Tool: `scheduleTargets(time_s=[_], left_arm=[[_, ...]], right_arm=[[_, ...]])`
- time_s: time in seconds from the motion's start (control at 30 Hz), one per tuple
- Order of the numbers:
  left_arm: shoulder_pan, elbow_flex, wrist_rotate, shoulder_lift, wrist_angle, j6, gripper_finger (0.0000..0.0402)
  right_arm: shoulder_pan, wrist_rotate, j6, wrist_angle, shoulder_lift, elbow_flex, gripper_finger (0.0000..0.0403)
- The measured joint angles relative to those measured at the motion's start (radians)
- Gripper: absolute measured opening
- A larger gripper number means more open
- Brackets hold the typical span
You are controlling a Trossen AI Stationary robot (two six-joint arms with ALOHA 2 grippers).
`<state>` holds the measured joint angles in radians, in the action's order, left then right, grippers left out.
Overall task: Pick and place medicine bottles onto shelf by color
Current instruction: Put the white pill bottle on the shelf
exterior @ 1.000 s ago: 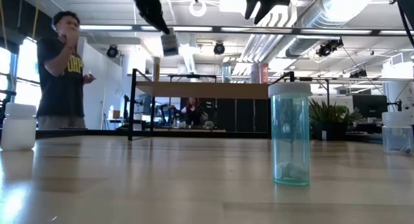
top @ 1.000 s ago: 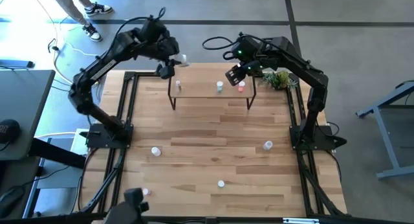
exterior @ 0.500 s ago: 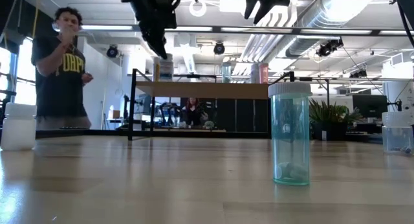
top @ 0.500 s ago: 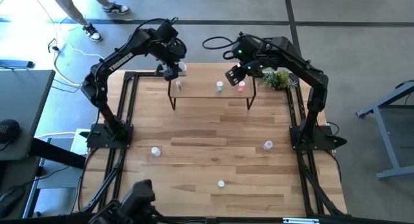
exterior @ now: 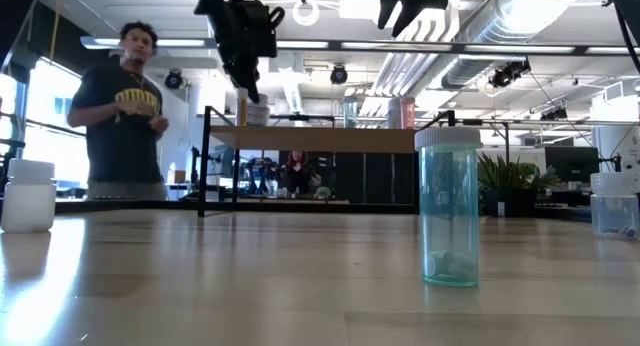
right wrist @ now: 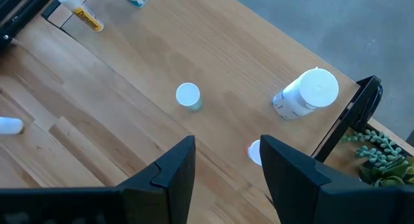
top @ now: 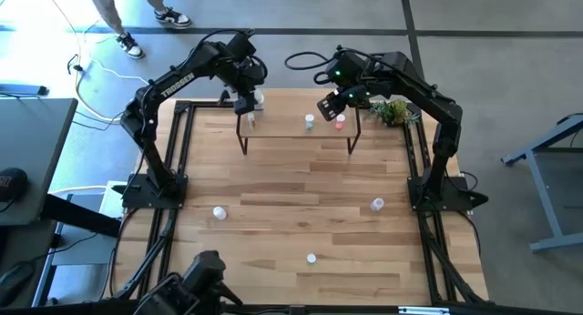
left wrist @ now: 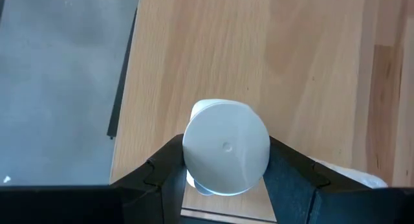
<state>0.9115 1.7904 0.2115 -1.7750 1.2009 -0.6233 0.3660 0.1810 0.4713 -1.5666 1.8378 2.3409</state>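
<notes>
My left gripper (top: 248, 103) is shut on a white medicine bottle (left wrist: 226, 145) over the left end of the small wooden shelf (top: 296, 133). In the low view the bottle (exterior: 257, 114) is upright at the shelf top, below the gripper (exterior: 246, 84). My right gripper (top: 330, 106) hangs open and empty above the shelf's right part. Under it stand a pale teal bottle (right wrist: 187, 94), a larger white bottle (right wrist: 307, 91) and a pinkish bottle (top: 340, 122). Another small bottle (top: 250, 122) stands on the shelf near my left gripper. My left gripper pinches the white bottle between its two fingers by its opposite sides (left wrist: 189, 167), below the round cap. The fingers come from above, pointing down. The bottle is upright, its base at the shelf board; whether it rests there or hangs just above, I cannot tell.
Loose bottles stand on the tabletop: a white one (top: 219, 212) at the left, a clear one (top: 377, 204) at the right and a teal one (top: 311, 258) near the front edge. A green plant (top: 393, 110) sits at the far right corner. A person (exterior: 125, 116) stands beyond the table.
My left gripper has carried the white bottle a little toward the table's right and down onto the shelf's left end; the bottle has gone from tilted to upright. The person behind the table has walked along.
</notes>
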Motion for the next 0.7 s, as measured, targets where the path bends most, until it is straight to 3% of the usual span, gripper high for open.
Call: scheduleTargets(time_s=[0.7], left_arm=[[-0.002, -0.002, -0.018, -0.008, -0.004, 0.006, 0.0225]], right_arm=[[0.000, 0.000, 0.001, -0.005, 0.000, 0.000, 0.0165]])
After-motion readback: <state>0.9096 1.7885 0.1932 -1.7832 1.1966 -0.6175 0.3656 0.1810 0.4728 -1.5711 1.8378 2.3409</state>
